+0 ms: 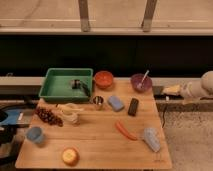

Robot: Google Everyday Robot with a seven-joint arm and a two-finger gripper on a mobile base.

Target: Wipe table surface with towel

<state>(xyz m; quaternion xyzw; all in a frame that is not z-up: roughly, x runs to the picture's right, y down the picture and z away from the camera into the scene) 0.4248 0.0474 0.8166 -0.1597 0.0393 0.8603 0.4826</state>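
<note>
The towel point(151, 138), a small pale blue-grey cloth, lies crumpled near the right front corner of the table surface point(100, 142), just right of an orange carrot point(126, 130). My gripper point(171, 90) hangs off the table's far right edge at the end of the white arm point(200, 88). It points left toward the purple bowl, is open, and holds nothing. It is well apart from the towel, which lies nearer the front.
At the back stand a green tray point(50, 85), an orange bowl point(104, 79) and a purple bowl with a spoon point(141, 82). A metal cup point(98, 102), blue block point(116, 103), black object point(133, 106), grapes point(47, 116), blue cup point(34, 135) and orange fruit point(70, 156) are spread over the wood.
</note>
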